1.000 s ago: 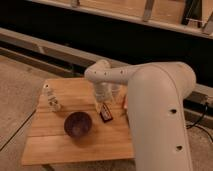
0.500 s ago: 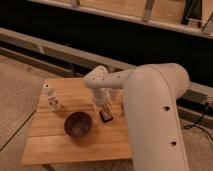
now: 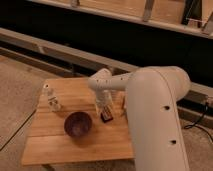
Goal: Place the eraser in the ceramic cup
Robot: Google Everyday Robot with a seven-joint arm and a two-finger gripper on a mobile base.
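Observation:
The eraser point(image 3: 106, 117), a small black block with reddish marks, lies flat on the wooden table point(image 3: 55, 147), just right of the dark purple bowl point(image 3: 77, 124). My gripper point(image 3: 102, 108) points down just above and slightly behind the eraser, open, with nothing held. The thick white arm point(image 3: 155, 115) reaches in from the right and covers the table's right side. The ceramic cup does not show; it may be behind the arm.
A small white bottle-like figure point(image 3: 51, 100) stands near the table's left edge. A dark wall and a rail run behind the table. A cable point(image 3: 197, 122) lies on the floor at the right.
My gripper has come down closer to the eraser. The eraser, bowl and figure have not moved.

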